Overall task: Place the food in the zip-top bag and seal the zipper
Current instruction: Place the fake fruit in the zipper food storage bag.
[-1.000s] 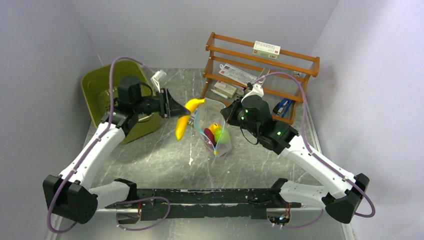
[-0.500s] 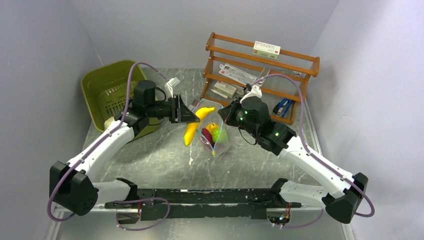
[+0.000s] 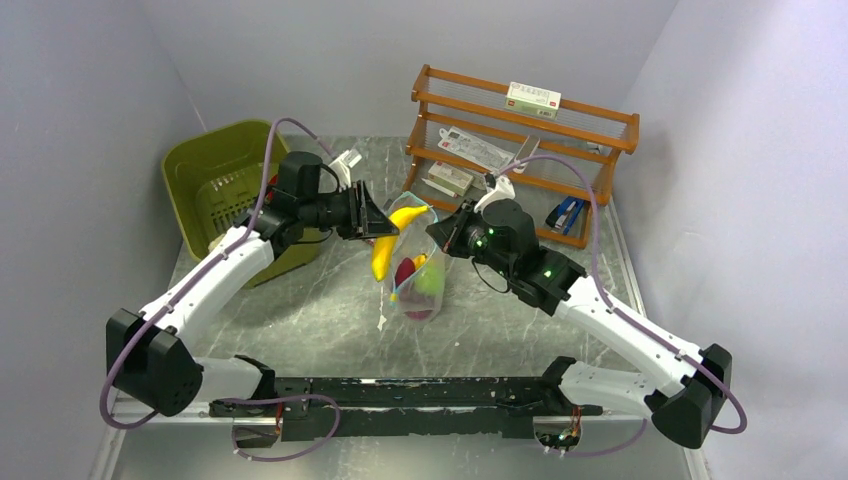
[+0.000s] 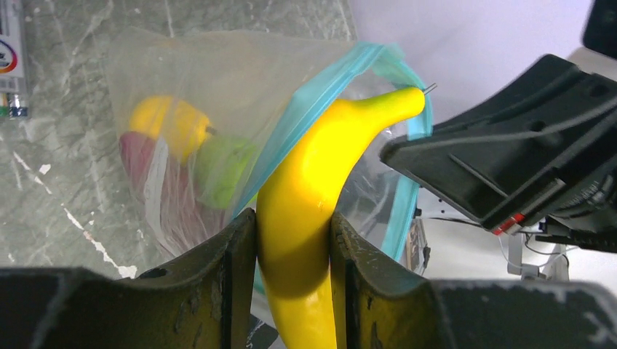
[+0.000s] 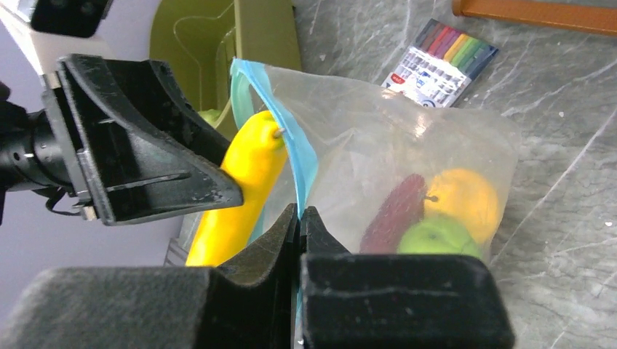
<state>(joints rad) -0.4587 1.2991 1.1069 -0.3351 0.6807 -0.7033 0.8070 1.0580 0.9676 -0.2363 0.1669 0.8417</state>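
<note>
Currently, listed from your side outward.

- Table (image 3: 330, 320): grey, marbled; carries all below.
- Left claw (image 4: 295, 225): clamped across the middle of the yellow banana (image 4: 313, 182), stem end aimed at the bag.
- Right claw (image 5: 300, 214): closed, pinching the zip-top bag (image 5: 407, 131) by its mouth edge so that it hangs open.
- Zipper (image 5: 302, 163): teal strip, unsealed; the banana's stem tip sits right at it, the body outside.
- Bag contents: purple-red piece (image 5: 396, 211), orange-yellow piece (image 5: 466, 193), green piece (image 5: 436, 236), bunched low.
- Beyond: marker pack (image 5: 440, 62), olive-green tub (image 3: 215, 180), wooden rack (image 3: 520, 130).

Step in hand, by my reading: loading the banana. Next, you need to feed it lengthwise through the mouth, hold the bag steady, and let go only once most of it has passed the strip; sealing comes after.
</note>
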